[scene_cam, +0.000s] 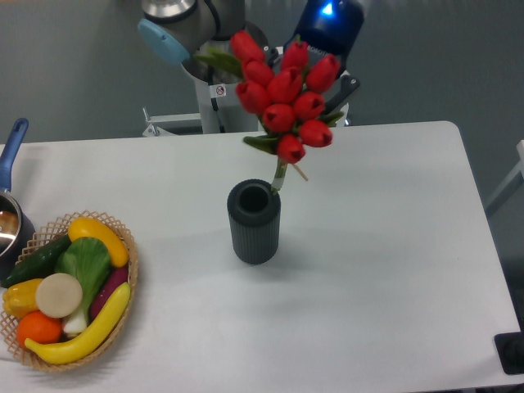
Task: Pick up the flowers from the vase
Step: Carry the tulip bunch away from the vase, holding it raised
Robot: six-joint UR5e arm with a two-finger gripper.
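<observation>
The red tulip bunch (284, 97) is held in the air, clear of the ribbed grey vase (254, 222) at mid-table, its stem end above the mouth, because the gripper (340, 94) holds behind the buds (whether its fingers are clamped, I cannot tell).

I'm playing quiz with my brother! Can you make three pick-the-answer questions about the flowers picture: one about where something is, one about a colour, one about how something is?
1. Where is the basket of fruit?
A. Near left part of the table
B. Far right corner
C. Inside the vase

2. What colour are the flowers?
A. Yellow
B. Red
C. White

3. How do the flowers stand?
A. Lying flat on the table
B. Leaning, stems above the vase mouth
C. Lying in the basket

Answers: 1 A, the basket sits at the near left edge. 2 B, every bud is red. 3 B, the bunch tilts right above the vase, stems clear of its rim.
</observation>
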